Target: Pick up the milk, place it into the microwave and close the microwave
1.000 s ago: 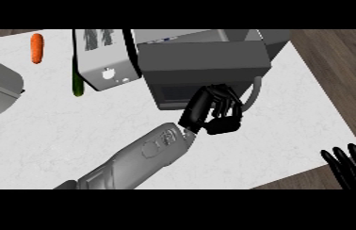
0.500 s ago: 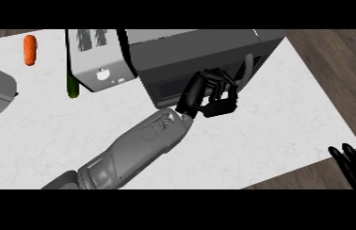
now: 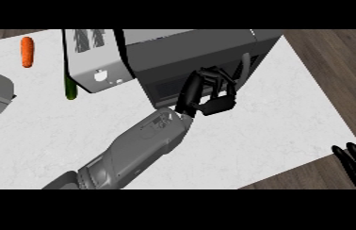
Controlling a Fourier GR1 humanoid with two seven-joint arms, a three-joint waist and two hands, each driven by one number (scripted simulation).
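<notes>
The dark grey microwave (image 3: pixel 201 50) stands at the back of the white counter (image 3: pixel 264 130). Its front faces me and its door looks closed against the body. My left hand (image 3: pixel 208 93) is up against the front's right part, just below the vertical handle (image 3: pixel 244 66). Its fingers are curled with nothing visible between them. No milk shows anywhere; it is hidden or out of view. My right hand (image 3: pixel 345 157) rests at the lower right edge, only straight fingers showing.
A silver toaster (image 3: pixel 94 59) stands left of the microwave. A green cucumber (image 3: pixel 70 89) lies at its left and an orange carrot (image 3: pixel 27 51) further left. A grey object (image 3: pixel 5 94) shows at the left edge. The counter ends diagonally at the right over a wooden floor (image 3: pixel 327 59).
My left hand has moved up and forward against the microwave's front, and its fingers are still curled. The right hand stays at the lower right edge.
</notes>
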